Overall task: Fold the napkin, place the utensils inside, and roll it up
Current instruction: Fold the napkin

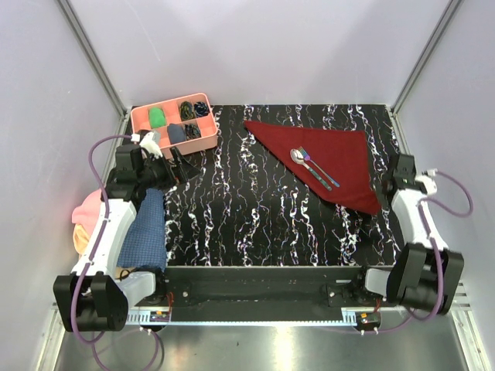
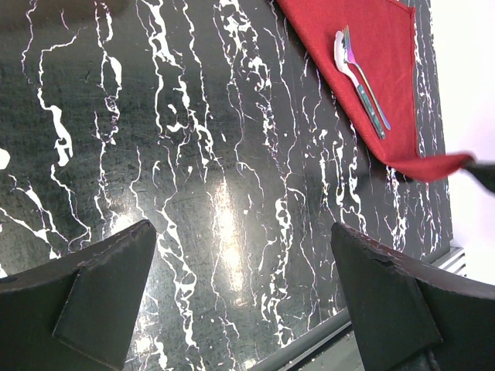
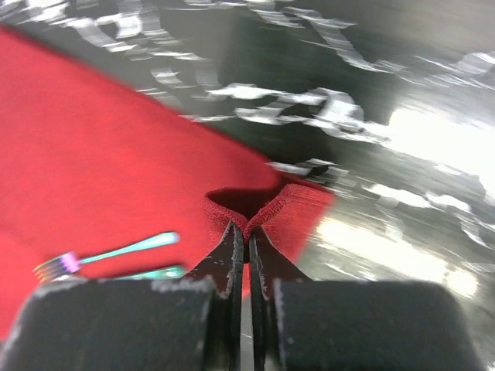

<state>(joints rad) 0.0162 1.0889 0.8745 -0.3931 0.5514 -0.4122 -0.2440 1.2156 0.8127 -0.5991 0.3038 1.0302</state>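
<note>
With right gripper [image 3: 247, 236] clamped on a corner of napkin [image 1: 325, 154], upper right of top view, lift low and fold over utensils [image 1: 313, 166] mid-cloth without dragging them. Leave left gripper [image 2: 241, 232], jaws apart, at left.

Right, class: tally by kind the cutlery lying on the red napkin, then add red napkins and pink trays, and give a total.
spoon: 1
fork: 1
red napkin: 1
pink tray: 1
Total: 4
</note>
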